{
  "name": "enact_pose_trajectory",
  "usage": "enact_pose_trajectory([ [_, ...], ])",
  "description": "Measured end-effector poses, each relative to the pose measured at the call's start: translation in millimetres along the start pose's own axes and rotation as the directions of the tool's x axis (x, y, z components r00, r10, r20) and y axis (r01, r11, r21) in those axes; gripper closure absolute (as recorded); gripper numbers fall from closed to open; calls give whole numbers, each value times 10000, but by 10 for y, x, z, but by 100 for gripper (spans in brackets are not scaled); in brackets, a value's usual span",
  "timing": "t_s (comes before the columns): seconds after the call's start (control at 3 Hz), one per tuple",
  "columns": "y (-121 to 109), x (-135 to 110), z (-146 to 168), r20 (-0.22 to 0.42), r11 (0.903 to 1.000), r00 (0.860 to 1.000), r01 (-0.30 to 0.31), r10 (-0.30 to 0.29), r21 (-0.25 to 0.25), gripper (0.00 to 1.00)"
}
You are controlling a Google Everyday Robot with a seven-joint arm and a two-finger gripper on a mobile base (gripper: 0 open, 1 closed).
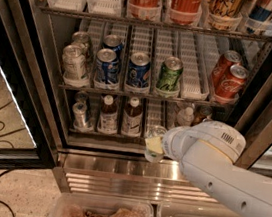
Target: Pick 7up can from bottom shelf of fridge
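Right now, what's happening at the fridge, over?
Gripper at front of the bottom shelf, shut on the 7up can. Can upright, at the shelf edge. Bottles beside it, apart.

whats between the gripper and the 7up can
Nothing: in the camera view, the white arm's gripper sits against the pale silver-grey 7up can at the wire bottom shelf's front edge.

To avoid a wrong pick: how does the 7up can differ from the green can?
The 7up can is pale silver, the green can bright green. The 7up can is at the bottom shelf, partly covered by the gripper; the green can stands free on the middle rack. Both are upright.
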State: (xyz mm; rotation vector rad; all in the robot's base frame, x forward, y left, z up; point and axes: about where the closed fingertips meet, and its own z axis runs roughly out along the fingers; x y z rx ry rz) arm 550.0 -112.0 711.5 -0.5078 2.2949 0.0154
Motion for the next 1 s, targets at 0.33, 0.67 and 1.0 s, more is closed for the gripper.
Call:
enact_pose_trajectory([
  [0.33, 128, -107, 290, -112, 9979, 9999, -19, 12, -642, 100],
  [0.67, 73, 21, 120, -262, 9970, 9995, 132, -152, -764, 100],
  [1.0, 73, 20, 120, -262, 9970, 9995, 132, -153, -763, 100],
])
